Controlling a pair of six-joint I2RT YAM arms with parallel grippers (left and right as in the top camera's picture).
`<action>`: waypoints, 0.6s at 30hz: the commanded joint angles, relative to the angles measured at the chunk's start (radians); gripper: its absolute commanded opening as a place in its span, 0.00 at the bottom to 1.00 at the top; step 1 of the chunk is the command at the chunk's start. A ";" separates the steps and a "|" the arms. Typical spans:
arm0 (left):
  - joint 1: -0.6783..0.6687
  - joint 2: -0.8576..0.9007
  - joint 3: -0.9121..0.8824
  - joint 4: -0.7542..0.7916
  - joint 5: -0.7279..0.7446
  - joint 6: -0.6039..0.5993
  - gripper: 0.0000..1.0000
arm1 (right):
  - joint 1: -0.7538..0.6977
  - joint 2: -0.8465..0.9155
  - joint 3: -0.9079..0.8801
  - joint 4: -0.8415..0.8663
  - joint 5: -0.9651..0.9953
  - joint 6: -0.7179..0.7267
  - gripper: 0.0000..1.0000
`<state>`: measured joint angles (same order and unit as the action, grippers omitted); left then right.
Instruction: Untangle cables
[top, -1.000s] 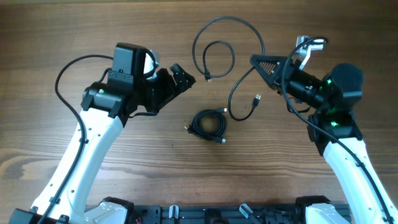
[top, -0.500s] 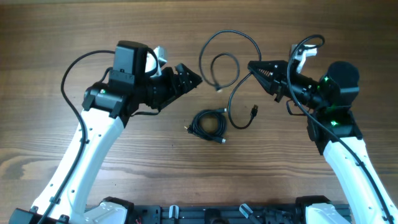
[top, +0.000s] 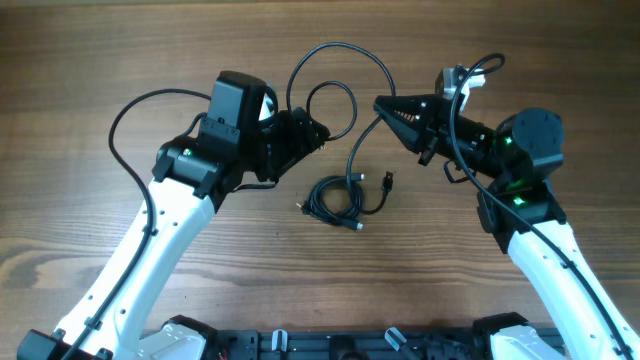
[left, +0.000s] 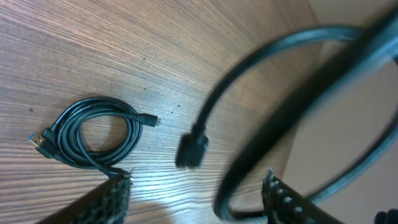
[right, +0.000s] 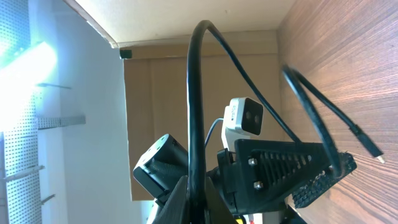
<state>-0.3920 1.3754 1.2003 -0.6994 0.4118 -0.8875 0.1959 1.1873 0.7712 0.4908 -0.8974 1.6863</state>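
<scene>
Wooden table (top: 90, 60), both arms reaching toward its middle from the near edge. The right gripper (top: 382, 104) is clenched on the long cable (top: 345, 46) — the right wrist view shows the cord running straight up out of the pinched fingertips. From that grip the cord arcs toward the far edge and swings over to the left gripper (top: 312, 128). Another stretch drops from the right gripper toward mid-table and curls round to a plug (top: 388, 179) hanging above the table just beside the coiled cable (top: 335, 198).

A smaller loop (top: 335, 84) sits inside the big arc, next to the left gripper. Can't tell if it is the same cord or a second one.

The left gripper is released. In the left wrist view its fingers (left: 113, 200) stand apart, and a blurred, close stretch of cord passes through the gap with neither pad seen pressing it. A loose plug (left: 193, 148), also blurred, hangs above the wood in that view.

The coiled cable lies flat at mid-table, a little nearer the near edge than the grippers. It is wound in a tight round bundle with a plug sticking out at each side — apart from both grippers. The grippers face each other over the middle of the table, tips near but not touching.
</scene>
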 joint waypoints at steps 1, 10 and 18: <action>-0.006 0.000 0.004 0.007 -0.021 -0.011 0.58 | 0.003 -0.002 0.006 0.010 -0.020 0.017 0.04; -0.012 0.027 0.004 0.031 -0.027 -0.049 0.32 | 0.003 -0.002 0.006 0.010 -0.039 0.016 0.04; -0.009 0.028 0.004 -0.066 -0.303 -0.029 0.04 | 0.003 -0.002 0.006 -0.130 0.088 -0.358 0.04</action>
<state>-0.3996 1.3952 1.2003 -0.7109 0.3183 -0.9295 0.1967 1.1873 0.7712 0.4126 -0.8970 1.5383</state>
